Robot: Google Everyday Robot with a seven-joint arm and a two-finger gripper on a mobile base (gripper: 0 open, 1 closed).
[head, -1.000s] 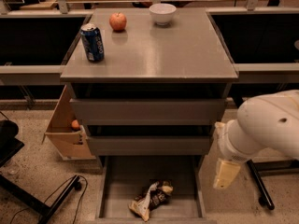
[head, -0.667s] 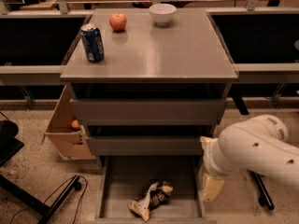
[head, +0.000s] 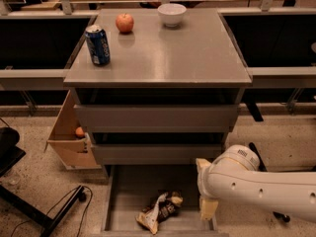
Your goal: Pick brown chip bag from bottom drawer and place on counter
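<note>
Gripper (head: 208,207) at lower right, open or shut I cannot tell, has dropped near the crumpled brown foil chip bag (head: 160,210); grab next.

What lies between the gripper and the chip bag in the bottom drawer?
Camera view: only bare drawer floor separates the gripper, at the drawer's right edge, from the chip bag.

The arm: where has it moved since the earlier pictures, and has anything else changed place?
The arm swung left and lower in the picture, bringing the tool to the right edge of the open bottom drawer, near the brown chip bag. Nothing was taken hold of. The bag, the drawer, and the can, apple and bowl on the counter stayed where they were.
</note>
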